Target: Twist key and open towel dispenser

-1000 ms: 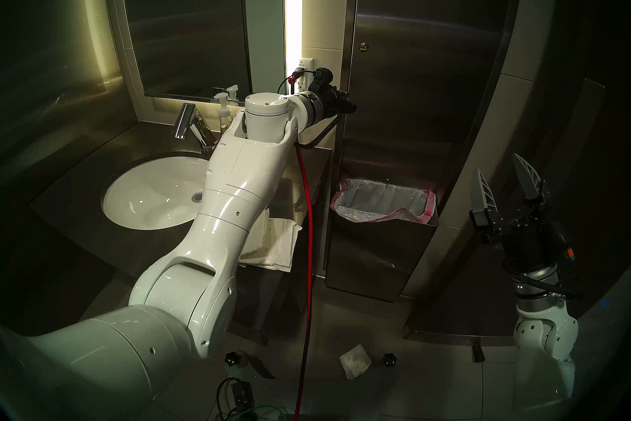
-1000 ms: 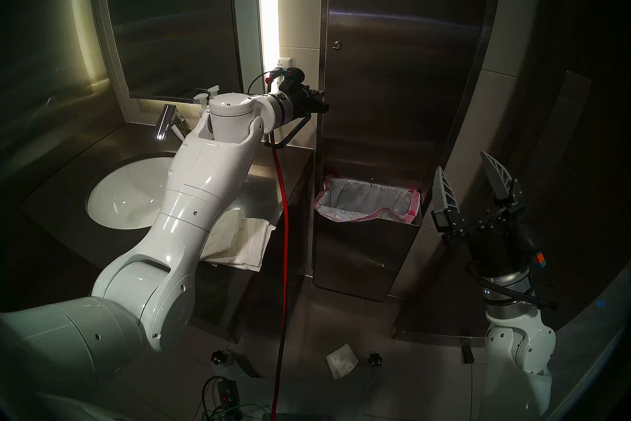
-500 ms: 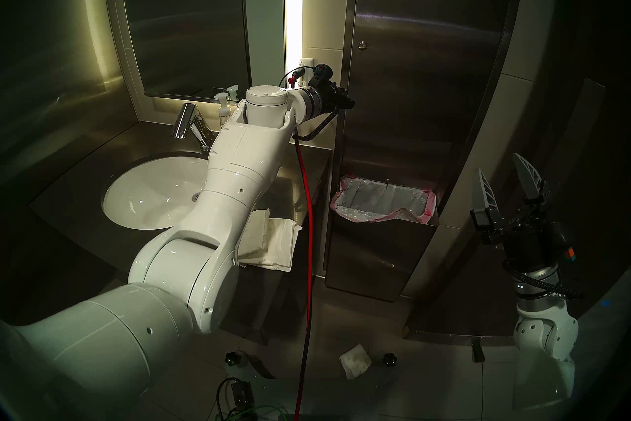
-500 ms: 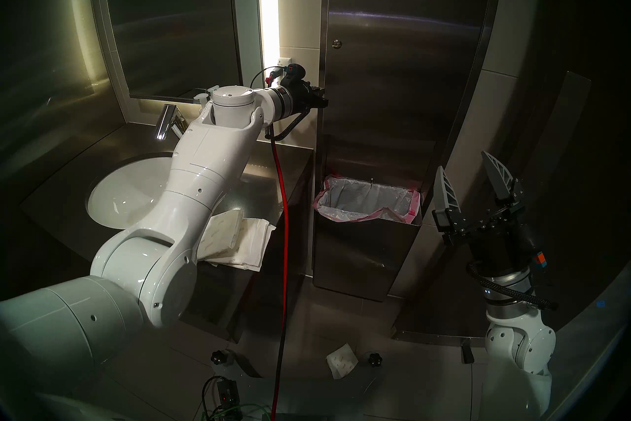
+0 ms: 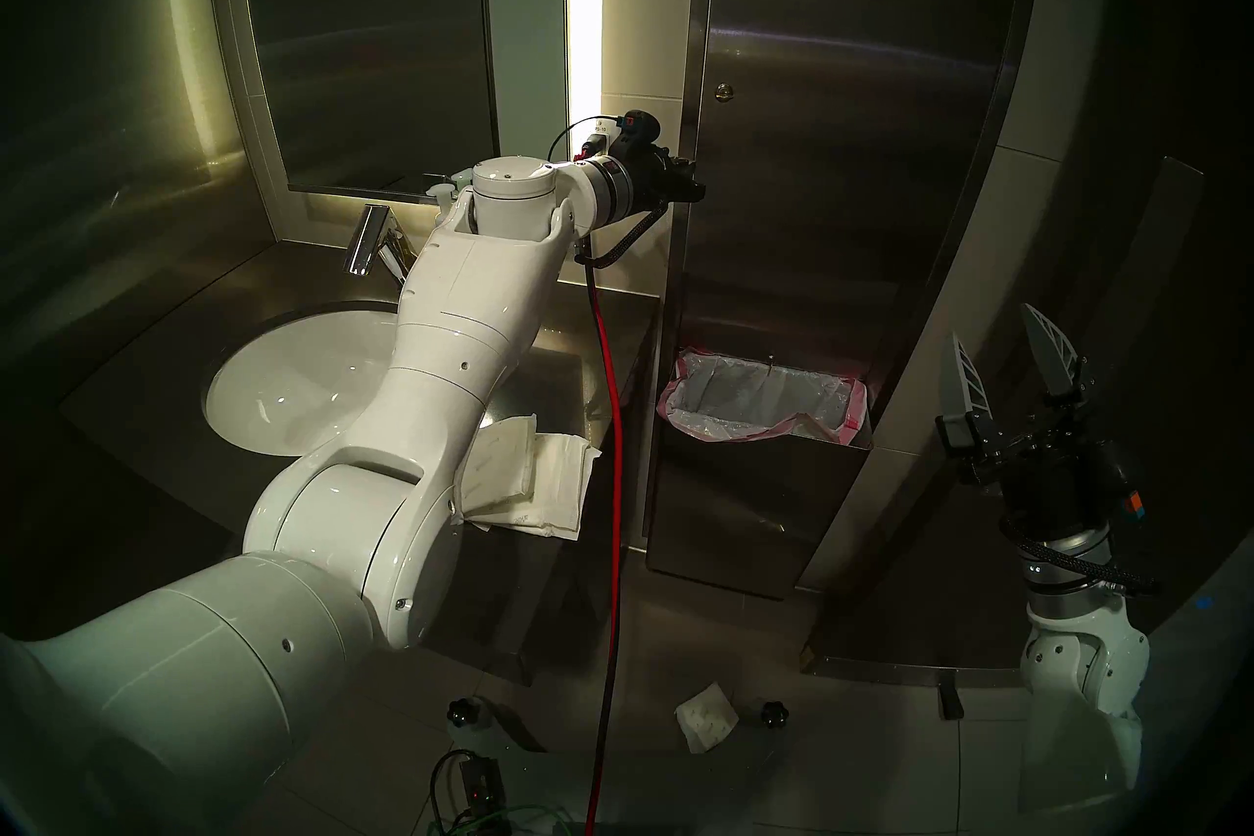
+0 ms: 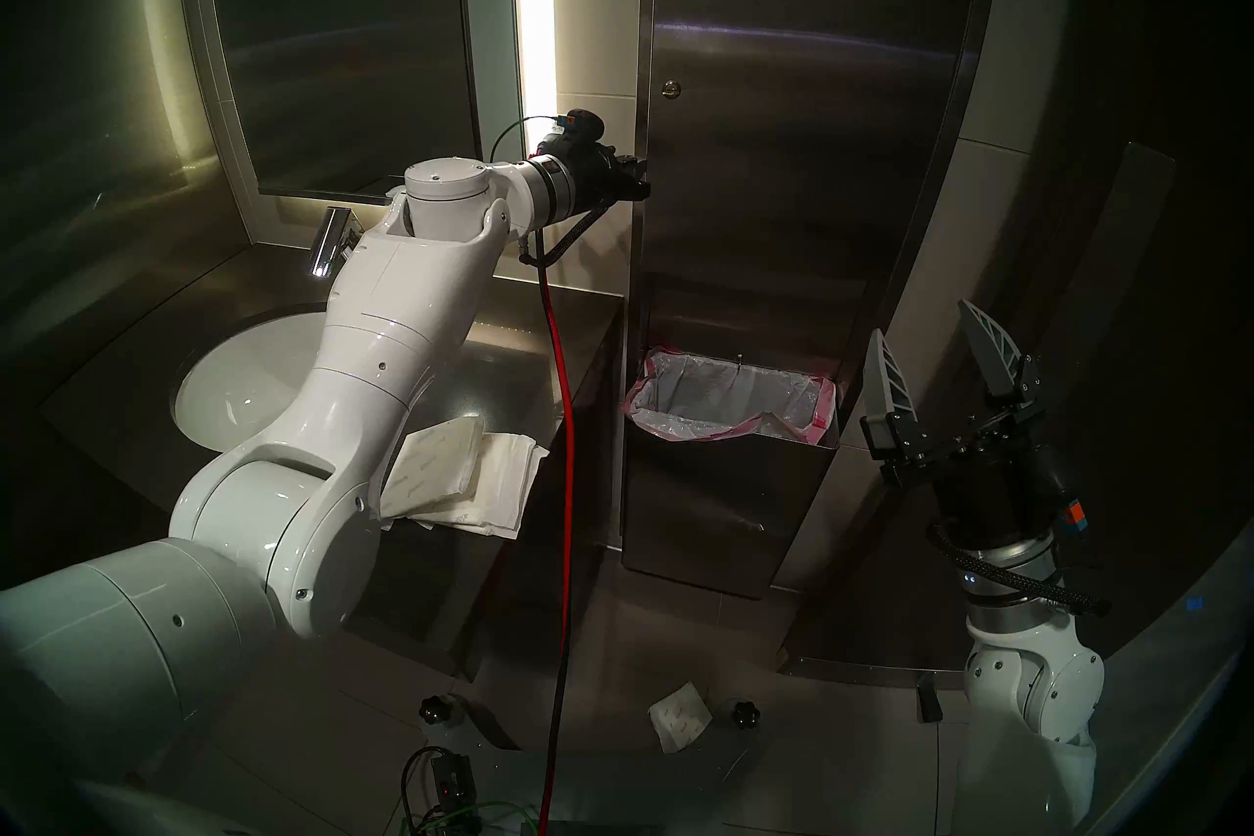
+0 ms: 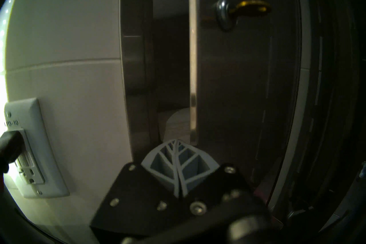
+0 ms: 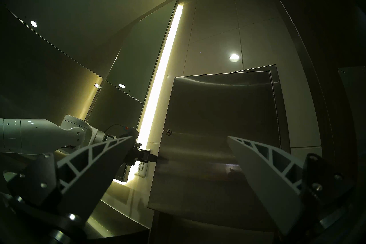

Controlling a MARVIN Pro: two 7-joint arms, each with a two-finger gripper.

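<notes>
Left fingers: the left gripper point(image 7: 179, 145)'s pale ribbed fingers point(image 7: 168, 160) were pressed together on nothing, tips at the door's free edge, below the lock.
Right fingers: the right gripper point(image 5: 1004, 370) stood spread wide and empty, well apart from the cabinet.
Key: the small brass-coloured key point(image 7: 250, 8) sat in the round chrome lock point(image 7: 223, 14), untouched by either gripper.
Dispenser: the tall brushed stainless-steel towel dispenser point(image 5: 848, 68) had its flat door panel point(image 7: 233, 79) standing ajar, a dark gap showing along its left edge.
Done: apparently the unlocking, since the door was off its frame.
Left: swinging the door fully open.
</notes>
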